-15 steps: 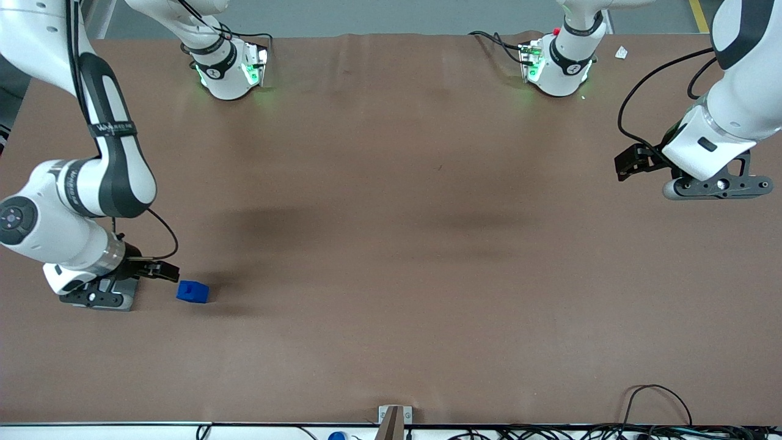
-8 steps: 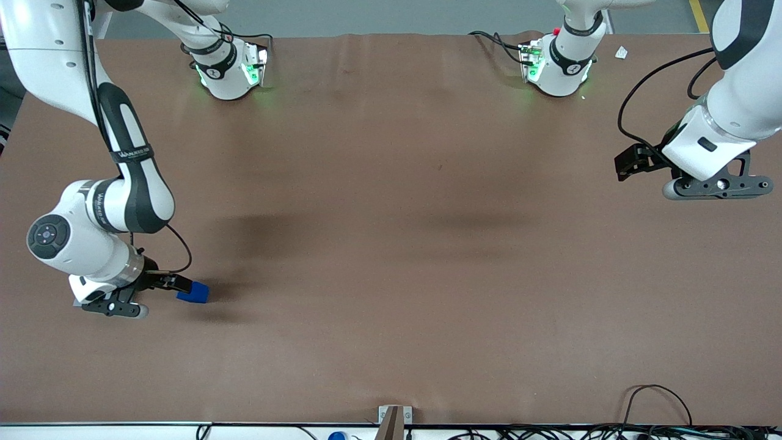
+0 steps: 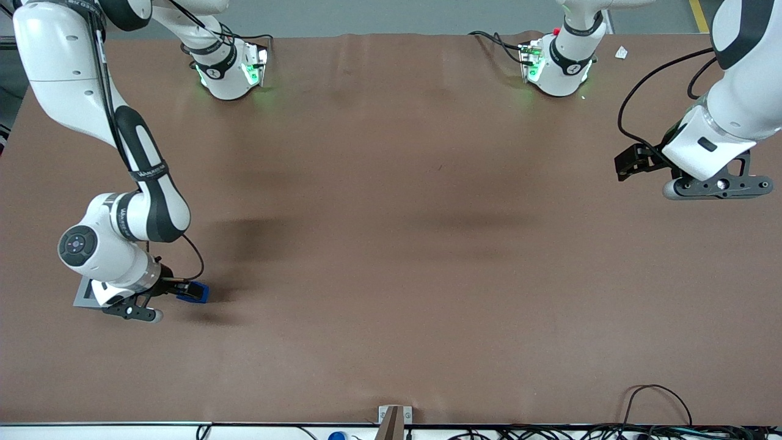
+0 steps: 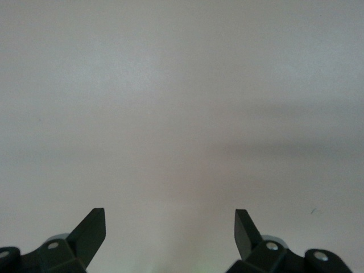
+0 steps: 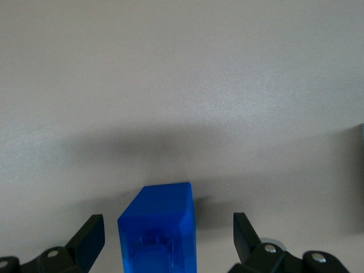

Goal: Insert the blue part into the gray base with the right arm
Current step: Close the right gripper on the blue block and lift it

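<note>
The right arm's gripper (image 5: 168, 236) is spread wide around the blue part (image 5: 158, 230), a gap being left on each side between block and fingers (image 5: 91, 234), so nothing is gripped. The blue part (image 3: 197, 292) is seated on the brown table (image 3: 391, 244) at the working arm's end. The gray base (image 3: 84, 294) is seen beside it, mostly covered by the right arm (image 3: 116, 244).
</note>
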Controlling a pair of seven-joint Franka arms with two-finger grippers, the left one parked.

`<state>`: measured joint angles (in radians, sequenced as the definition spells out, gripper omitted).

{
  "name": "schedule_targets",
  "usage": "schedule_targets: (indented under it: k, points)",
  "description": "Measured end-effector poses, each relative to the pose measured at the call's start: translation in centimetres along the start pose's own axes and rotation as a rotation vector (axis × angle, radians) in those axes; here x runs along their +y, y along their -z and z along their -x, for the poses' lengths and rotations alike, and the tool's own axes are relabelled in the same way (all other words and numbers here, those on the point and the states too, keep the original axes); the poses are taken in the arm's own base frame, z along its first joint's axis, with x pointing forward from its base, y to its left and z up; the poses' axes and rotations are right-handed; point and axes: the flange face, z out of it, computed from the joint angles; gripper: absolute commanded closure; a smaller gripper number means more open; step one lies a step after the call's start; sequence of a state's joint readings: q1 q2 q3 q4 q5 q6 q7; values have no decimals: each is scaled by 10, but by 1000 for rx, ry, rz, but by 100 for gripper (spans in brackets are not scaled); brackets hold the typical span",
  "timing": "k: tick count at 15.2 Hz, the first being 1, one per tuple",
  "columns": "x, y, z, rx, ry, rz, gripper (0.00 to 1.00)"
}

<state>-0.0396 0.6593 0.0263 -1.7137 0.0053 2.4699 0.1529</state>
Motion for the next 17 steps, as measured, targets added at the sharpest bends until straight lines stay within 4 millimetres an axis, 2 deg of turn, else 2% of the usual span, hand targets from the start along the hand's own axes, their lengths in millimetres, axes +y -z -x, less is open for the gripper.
schedule_targets:
  k: [2, 3, 4, 11, 14, 17]
  points:
    - [0, -8, 5, -2, -2, 0, 0]
    - [0, -10, 6, -5, -3, 0, 4]
    - [0, -10, 6, -5, -3, 0, 7]
    - [-1, -5, 6, -33, -13, 4, 14]
    - [-8, -3, 6, -36, -18, 5, 18]
    - [-18, -1, 7, -44, 2, 14, 25]
